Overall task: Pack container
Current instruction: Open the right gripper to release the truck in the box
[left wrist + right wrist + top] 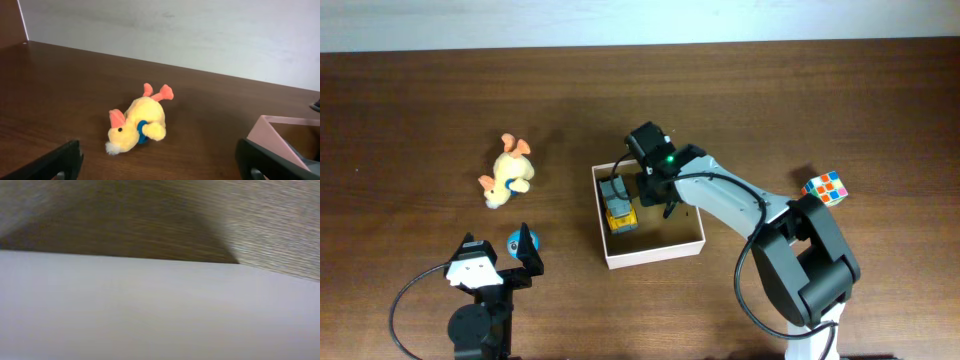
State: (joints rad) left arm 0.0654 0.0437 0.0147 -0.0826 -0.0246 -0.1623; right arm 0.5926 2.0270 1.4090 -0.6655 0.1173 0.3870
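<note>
The container [650,250] is a shallow white-walled box with a tan floor at the table's middle; its corner [280,132] shows at the right of the left wrist view. A yellow and grey toy vehicle [618,212] lies inside along its left wall. My right gripper [638,185] reaches down into the box's back part, right beside the vehicle. Its fingers are hidden; the right wrist view shows only a blurred white surface and tan cardboard. My left gripper [498,250] [162,167] stands open near the front left, with the yellow plush duck [507,172] [137,125] lying beyond it.
A small blue round toy [517,240] lies by the left gripper's right finger. A multicoloured puzzle cube [825,188] sits to the right of the box, behind the right arm's base. A pale wall rises behind the table's far edge.
</note>
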